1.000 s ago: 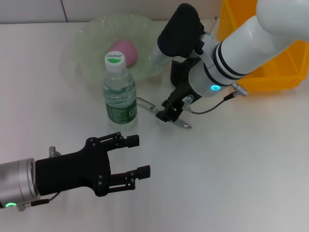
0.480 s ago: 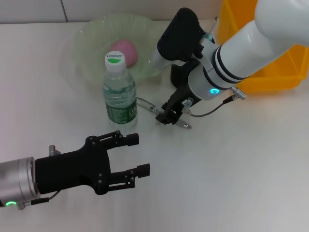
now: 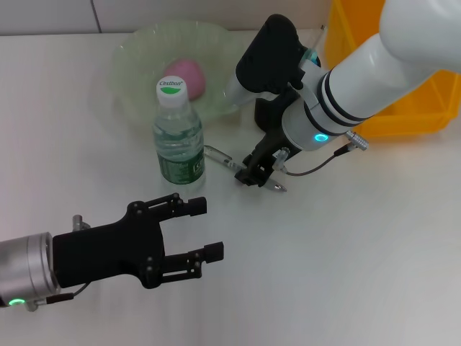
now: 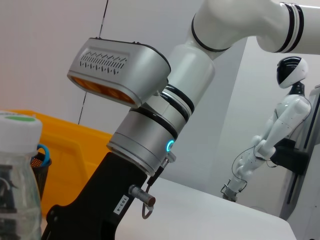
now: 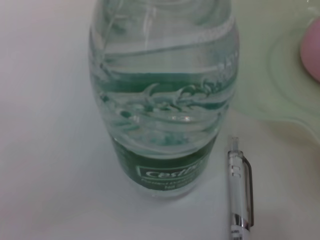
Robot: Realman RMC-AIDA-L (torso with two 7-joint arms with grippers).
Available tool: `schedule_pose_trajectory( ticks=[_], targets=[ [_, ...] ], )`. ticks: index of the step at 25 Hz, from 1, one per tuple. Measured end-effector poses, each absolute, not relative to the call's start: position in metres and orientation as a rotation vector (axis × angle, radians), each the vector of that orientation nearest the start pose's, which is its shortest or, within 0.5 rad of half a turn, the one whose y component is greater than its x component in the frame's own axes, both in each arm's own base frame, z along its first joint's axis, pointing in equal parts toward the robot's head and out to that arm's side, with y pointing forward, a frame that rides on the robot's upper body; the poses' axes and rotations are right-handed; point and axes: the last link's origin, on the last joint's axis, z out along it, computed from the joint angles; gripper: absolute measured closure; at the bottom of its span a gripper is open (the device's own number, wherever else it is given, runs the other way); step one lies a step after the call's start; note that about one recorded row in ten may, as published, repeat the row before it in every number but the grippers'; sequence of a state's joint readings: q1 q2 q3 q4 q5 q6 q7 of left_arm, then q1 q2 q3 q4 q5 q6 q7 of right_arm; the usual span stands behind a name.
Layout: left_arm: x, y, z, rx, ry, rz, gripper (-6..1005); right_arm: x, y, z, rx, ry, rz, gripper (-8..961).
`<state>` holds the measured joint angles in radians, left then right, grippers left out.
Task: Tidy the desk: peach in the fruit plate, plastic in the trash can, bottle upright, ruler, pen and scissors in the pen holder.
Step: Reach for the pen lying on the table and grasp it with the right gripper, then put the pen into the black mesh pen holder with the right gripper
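Observation:
A clear bottle (image 3: pixel 178 137) with a green label stands upright in front of the pale green fruit plate (image 3: pixel 137 50), which holds the pink peach (image 3: pixel 186 76). A silver pen (image 3: pixel 218 156) lies on the table right of the bottle (image 5: pixel 162 100); the right wrist view shows this pen (image 5: pixel 241 190) close up. My right gripper (image 3: pixel 256 171) is low over the pen's middle. The black pen holder (image 3: pixel 268 112) stands behind it, mostly hidden by the arm. My left gripper (image 3: pixel 196 229) hovers open near the front left, holding nothing.
A yellow bin (image 3: pixel 403 86) sits at the back right. The left wrist view shows the right arm (image 4: pixel 150 130), the bottle cap (image 4: pixel 17 132), the yellow bin (image 4: pixel 70 145) and the pen holder's mesh rim (image 4: pixel 39 162) with a blue loop.
The right gripper has shifted slightly down and toward the pen. The left arm has barely moved.

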<state>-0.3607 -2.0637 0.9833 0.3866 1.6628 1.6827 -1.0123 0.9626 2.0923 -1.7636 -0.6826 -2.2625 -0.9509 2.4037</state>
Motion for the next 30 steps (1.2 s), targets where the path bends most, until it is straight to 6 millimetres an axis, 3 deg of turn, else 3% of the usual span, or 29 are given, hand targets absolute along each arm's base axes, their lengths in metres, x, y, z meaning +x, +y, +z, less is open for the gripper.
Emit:
schedule_pose_trajectory(
  ticks=[2, 7, 16, 17, 21, 24, 30],
  targets=[
    [-0.28, 0.245, -0.043, -2.773, -0.517, -1.033, 229, 0.143, 0.393, -0.122, -2.77, 0.552, -0.431, 684],
    [-0.28, 0.244, -0.044, -2.773, -0.522, -1.034, 229, 0.144, 0.392, -0.122, -2.767, 0.567, -0.423, 807],
    [-0.282, 0.241, -0.042, -2.767, -0.532, -1.037, 229, 0.142, 0.381, -0.11, -2.792, 0.586, -0.321, 830],
    [-0.283, 0.241, -0.042, -2.764, -0.533, -1.038, 229, 0.143, 0.376, -0.097, -2.797, 0.616, -0.262, 829],
    [-0.283, 0.24, -0.041, -2.762, -0.535, -1.039, 229, 0.151, 0.373, -0.075, -2.782, 0.662, -0.203, 827],
    [-0.283, 0.24, -0.041, -2.762, -0.535, -1.038, 229, 0.17, 0.371, -0.042, -2.734, 0.758, -0.077, 825],
    [-0.282, 0.242, -0.041, -2.768, -0.532, -1.039, 229, 0.184, 0.368, -0.008, -2.717, 0.846, 0.164, 822]
  ],
)
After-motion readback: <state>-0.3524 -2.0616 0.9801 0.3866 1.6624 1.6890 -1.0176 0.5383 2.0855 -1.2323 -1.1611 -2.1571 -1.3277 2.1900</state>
